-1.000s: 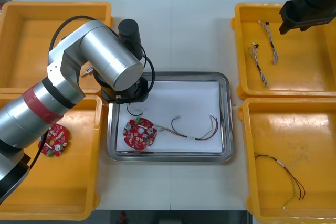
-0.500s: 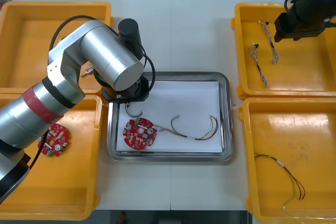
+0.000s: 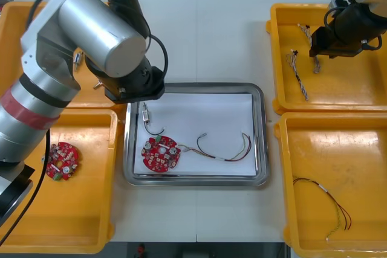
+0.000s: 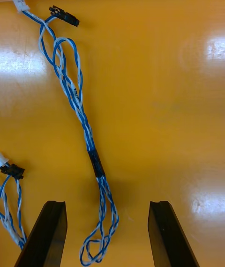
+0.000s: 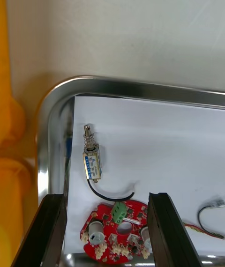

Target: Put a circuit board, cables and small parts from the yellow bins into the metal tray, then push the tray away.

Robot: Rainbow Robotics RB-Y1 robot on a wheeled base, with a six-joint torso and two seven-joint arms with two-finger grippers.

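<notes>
The metal tray [image 3: 261, 126], white inside, holds a round red circuit board [image 3: 160, 152], a red and yellow cable [image 3: 233, 152] and a small metal part [image 3: 147, 113] with a short black wire. My left arm [image 3: 97, 28] hangs over the tray's far left corner. My left gripper [image 5: 105, 199] is open above the small metal part [image 5: 91, 161] and the circuit board [image 5: 117, 229], touching neither. Over the far right yellow bin [image 3: 363, 89], my right gripper [image 4: 107, 203] is open, and the looped end of a twisted blue and white cable [image 4: 79, 117] lies between its fingers.
A second blue and white cable [image 3: 297, 74] lies beside the first in the far right bin. The near right bin [image 3: 363, 149] holds a thin cable [image 3: 329, 203]. Another circuit board [image 3: 62, 161] rests in the near left bin [image 3: 91, 222]. The tray's right half holds the red and yellow cable.
My left gripper has opened and left the small metal part in the tray, then drawn back up and away. My right gripper has moved left and down over the blue and white cable.
</notes>
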